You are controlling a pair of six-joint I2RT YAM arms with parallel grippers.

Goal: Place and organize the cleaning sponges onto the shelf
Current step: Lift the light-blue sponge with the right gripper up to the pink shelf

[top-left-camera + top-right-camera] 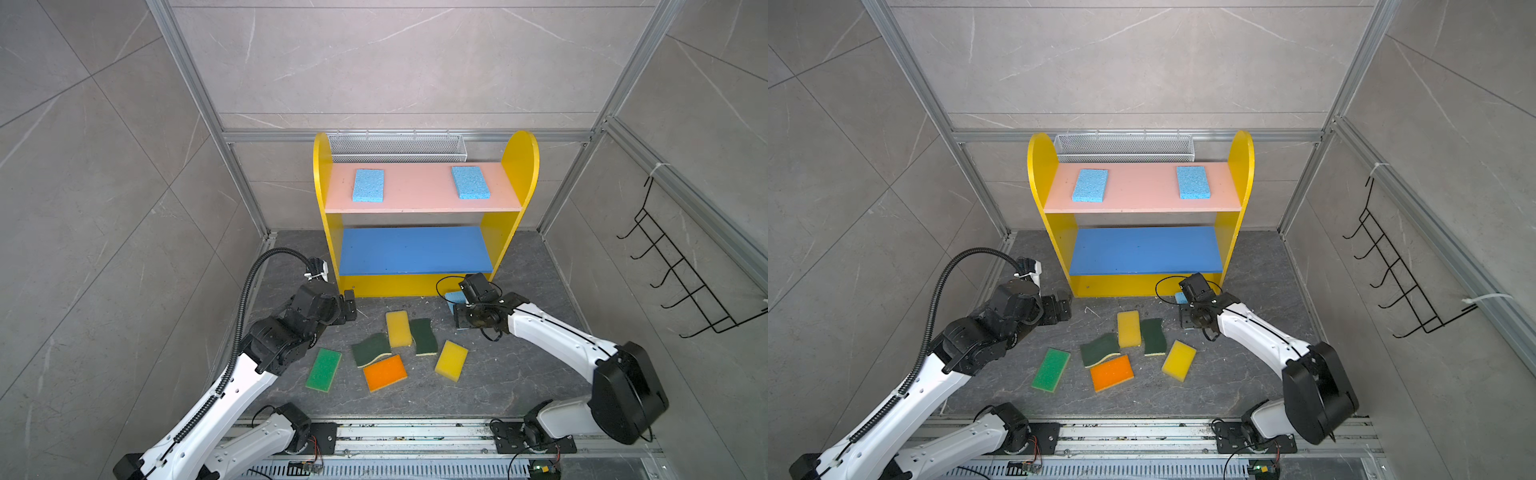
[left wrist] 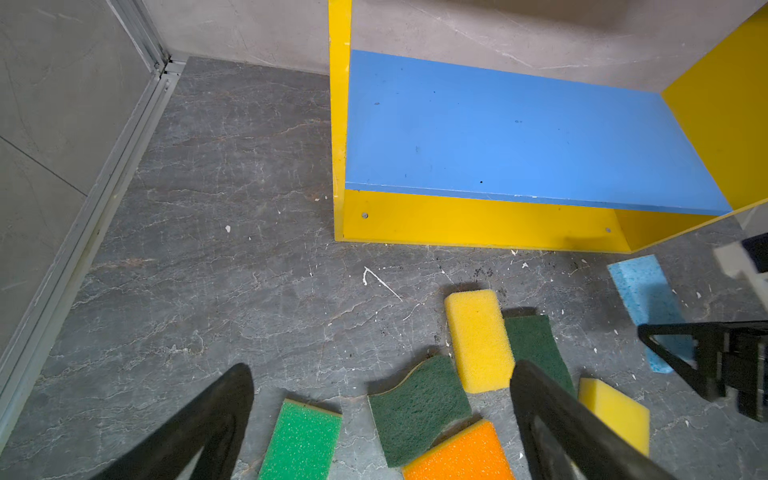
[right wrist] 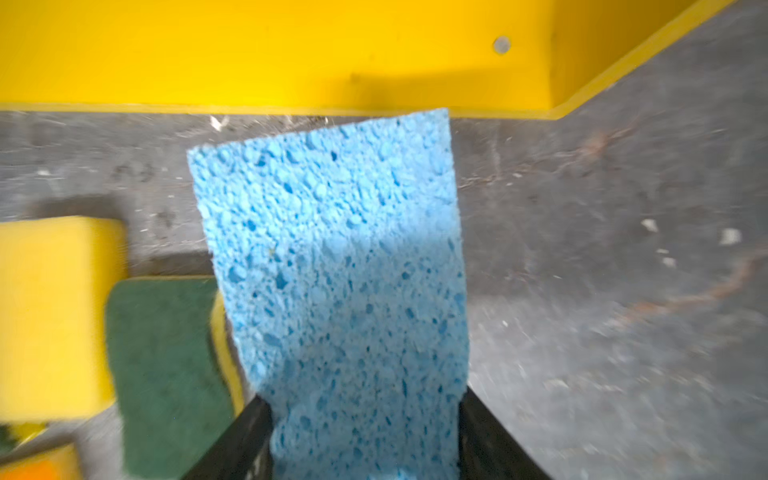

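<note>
Blue porous foam sponge (image 3: 332, 257): my right gripper (image 3: 363, 395) pinches its near end; may slip.
Yellow shelf base (image 3: 249, 50): just ahead, may snag.
Left gripper (image 2: 382, 368): spread, empty.

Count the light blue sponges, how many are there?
3. Two lie on the pink board: left sponge, right sponge. The third sponge is in the right gripper. None look hidden.

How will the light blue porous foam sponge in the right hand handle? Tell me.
Probably light: the light blue porous foam sponge is riddled with open holes. Likely squashy rather than stiff, so the right hand may dent its edges. It is a flat slab, so it shouldn't roll, and its rough surface looks unlikely to slip.
</note>
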